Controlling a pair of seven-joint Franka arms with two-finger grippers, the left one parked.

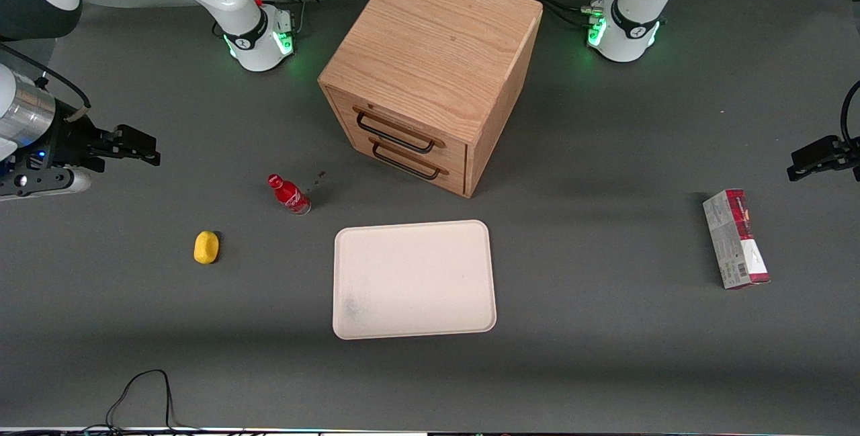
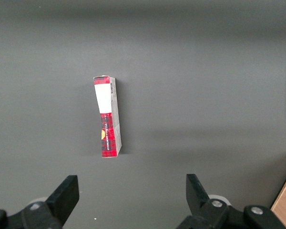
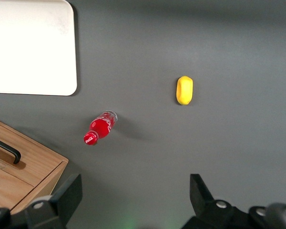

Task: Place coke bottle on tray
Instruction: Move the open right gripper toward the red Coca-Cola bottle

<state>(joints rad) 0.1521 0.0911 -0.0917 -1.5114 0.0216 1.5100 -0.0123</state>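
The small red coke bottle lies on the grey table between the wooden cabinet and the cream-white tray, a little apart from the tray's corner and farther from the front camera. My gripper hangs open at the working arm's end of the table, well off from the bottle and above the table, with nothing between its fingers.
A wooden drawer cabinet with two black handles stands mid-table, farther from the front camera than the tray. A yellow lemon-like object lies near the bottle. A red-and-grey carton lies toward the parked arm's end.
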